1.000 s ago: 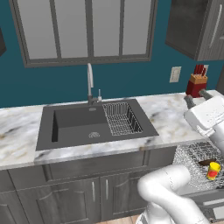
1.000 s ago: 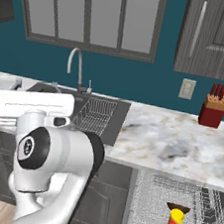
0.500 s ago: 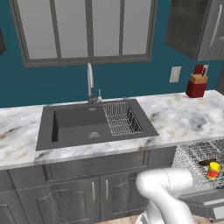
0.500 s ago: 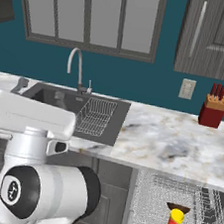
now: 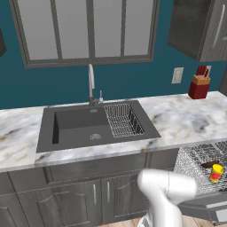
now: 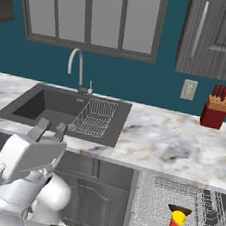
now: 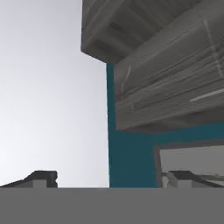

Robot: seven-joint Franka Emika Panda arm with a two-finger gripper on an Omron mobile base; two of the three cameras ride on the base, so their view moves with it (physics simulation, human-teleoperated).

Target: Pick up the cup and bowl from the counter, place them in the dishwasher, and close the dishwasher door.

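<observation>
Hand view shows the jaws [image 7: 109,177] spread wide, one dark fingertip [image 7: 41,177] low at the left and the other at the right, with nothing between them; beyond them stand a pale wall, a strip of teal wall and the grey underside of upper cabinets [image 7: 166,74], with a window corner at the lower right. In the right base view the jaws [image 6: 48,129] point upward at the top of the white arm [image 6: 26,174], low at the left, in front of the lower cabinets and well apart from the task's things. Those things sit in the dishwasher [image 6: 172,213]: the cup [image 6: 176,222], yellow with a red band, stands upright on the silver wire rack [image 6: 154,201], which is pulled out below the desk edge, and the bowl [image 6: 180,210] lies just behind the cup, touching or nearly touching it. From the left base view the same cup [image 5: 216,173] and bowl [image 5: 208,165] show at the far right in the rack, and the dishwasher door [image 5: 208,208] lies open and flat beneath it. Above, the desk [image 6: 171,143] of veined marble carries the dark sink basin [image 5: 75,126] with its wire sink basket [image 5: 124,120] and tap [image 5: 91,84], and a red knife block [image 6: 214,113] stands against the teal wall at the right, beside a wall socket [image 6: 189,89].
</observation>
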